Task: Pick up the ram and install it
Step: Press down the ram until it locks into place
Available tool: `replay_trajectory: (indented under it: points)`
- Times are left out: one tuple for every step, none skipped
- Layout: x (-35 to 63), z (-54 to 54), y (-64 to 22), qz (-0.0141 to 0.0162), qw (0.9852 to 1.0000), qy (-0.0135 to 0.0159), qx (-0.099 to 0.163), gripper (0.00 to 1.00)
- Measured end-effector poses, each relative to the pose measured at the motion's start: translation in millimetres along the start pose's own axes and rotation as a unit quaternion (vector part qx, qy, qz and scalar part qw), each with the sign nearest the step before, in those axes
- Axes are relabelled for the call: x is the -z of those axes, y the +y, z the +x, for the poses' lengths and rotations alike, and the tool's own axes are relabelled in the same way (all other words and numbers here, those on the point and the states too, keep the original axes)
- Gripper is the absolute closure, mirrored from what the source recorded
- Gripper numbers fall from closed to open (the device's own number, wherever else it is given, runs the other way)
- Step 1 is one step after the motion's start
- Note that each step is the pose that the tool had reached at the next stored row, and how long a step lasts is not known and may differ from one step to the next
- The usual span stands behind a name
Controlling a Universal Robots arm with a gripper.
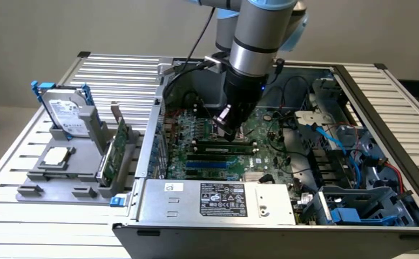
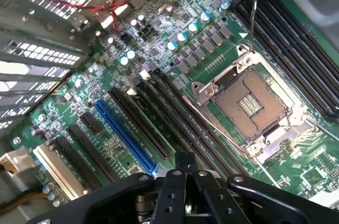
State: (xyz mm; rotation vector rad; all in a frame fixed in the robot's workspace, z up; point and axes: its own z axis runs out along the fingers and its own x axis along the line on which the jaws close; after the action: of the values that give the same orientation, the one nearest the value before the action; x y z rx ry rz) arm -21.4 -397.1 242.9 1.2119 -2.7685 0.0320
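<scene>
The gripper (image 2: 183, 164), fingers drawn close together with nothing seen between them, hangs low over the motherboard (image 2: 106, 102). Just beyond, the ram (image 1: 220, 144) seems to stand in a black slot. Off-centre pressure could leave one end unseated.

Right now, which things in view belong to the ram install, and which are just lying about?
Job: ram along a slot, gripper just above it, motherboard.
Lying about: hard drive, expansion card and processor chip on the grey holder; power supply.
</scene>
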Motion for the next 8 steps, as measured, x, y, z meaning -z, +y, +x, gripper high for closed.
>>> replay_trajectory:
  points:
    - [-0.1,0.0,0.0,-0.0008,1.0000,-0.0003,-0.007,0.89]
    - [-0.1,0.0,0.0,-0.0015,0.9999,-0.0007,-0.015,0.89]
    - [-0.2,0.0,0.0,-0.0022,0.9997,-0.0010,-0.022,0.89]
    - [-0.3,0.0,0.0,-0.0029,0.9996,-0.0015,-0.030,0.89]
    - [-0.5,0.0,0.0,-0.0034,0.9993,-0.0019,-0.037,0.89]
    - [-0.6,-0.1,0.0,-0.0037,0.9991,-0.0025,-0.043,0.89]
    - [-0.7,-0.1,0.0,-0.0039,0.9988,-0.0031,-0.049,0.89]
    - [-0.8,-0.1,-0.1,-0.0036,0.9985,-0.0040,-0.055,0.89]
